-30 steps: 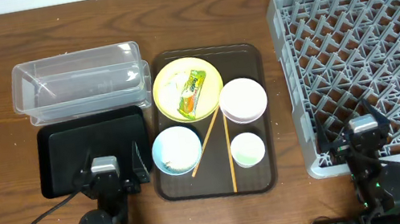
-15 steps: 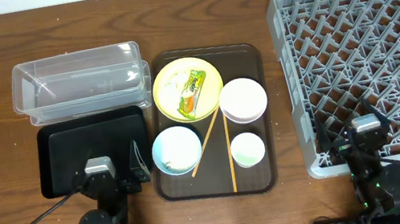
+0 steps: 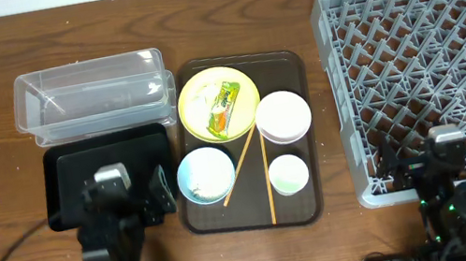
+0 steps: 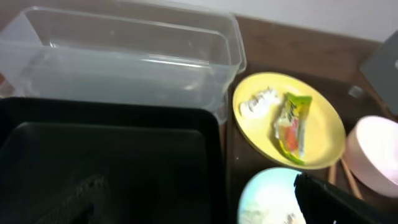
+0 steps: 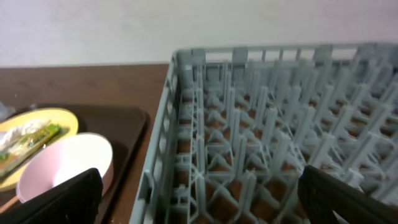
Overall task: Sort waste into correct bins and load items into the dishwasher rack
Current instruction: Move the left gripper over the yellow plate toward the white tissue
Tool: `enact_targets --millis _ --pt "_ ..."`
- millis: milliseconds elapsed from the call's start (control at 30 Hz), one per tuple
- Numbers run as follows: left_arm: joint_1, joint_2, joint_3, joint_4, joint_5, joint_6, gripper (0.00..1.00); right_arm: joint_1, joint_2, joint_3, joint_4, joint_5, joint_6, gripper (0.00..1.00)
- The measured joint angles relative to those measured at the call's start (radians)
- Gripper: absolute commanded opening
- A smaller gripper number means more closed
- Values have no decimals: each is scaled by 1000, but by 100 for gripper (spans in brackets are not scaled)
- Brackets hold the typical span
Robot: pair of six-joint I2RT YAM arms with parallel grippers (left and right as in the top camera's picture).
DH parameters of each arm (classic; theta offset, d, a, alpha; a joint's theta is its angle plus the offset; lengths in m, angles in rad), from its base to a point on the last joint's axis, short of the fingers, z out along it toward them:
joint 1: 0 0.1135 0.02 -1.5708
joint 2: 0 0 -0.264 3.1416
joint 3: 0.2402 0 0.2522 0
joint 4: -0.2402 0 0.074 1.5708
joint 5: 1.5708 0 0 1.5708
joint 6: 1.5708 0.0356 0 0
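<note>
The yellow plate (image 3: 240,87) holds the snack wrapper (image 3: 225,108) and white tissue (image 3: 200,107). The white bowl (image 3: 283,115), light blue bowl (image 3: 205,174) with pale scraps, green cup (image 3: 289,174) and chopsticks (image 3: 244,160) share the brown serving tray (image 3: 284,65). The clear tub (image 3: 95,97) and black tray (image 3: 106,166) lie to the left. The grey rack (image 3: 428,50) is at the right. My left gripper (image 3: 122,204) hovers open and empty over the black tray's front (image 4: 112,162). My right gripper (image 3: 442,160) is open and empty over the rack's front edge (image 5: 261,124).
The wooden table shows between the serving tray and the rack. In the left wrist view the blue bowl (image 4: 267,196) lies between my fingers, with the plate beyond it. In the right wrist view the white bowl (image 5: 62,165) lies left of the rack.
The left gripper has turned nearly in place over the black tray. The right arm has shifted a little right along the rack's front edge. No object has moved.
</note>
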Motion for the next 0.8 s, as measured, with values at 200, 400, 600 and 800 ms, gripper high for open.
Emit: enact_targets --millis 200,400,600,800 --pt "0 274 227 -169 68 -4 98 0 211 204 -173 1 21 99" --pt "0 534 452 -455 129 -4 98 0 448 420 -380 1 27 99" --pt "0 643 555 -568 144 -4 98 0 594 516 -426 -7 26 99" --pt "0 652 555 -560 145 -4 98 0 618 516 -433 -48 26 99"
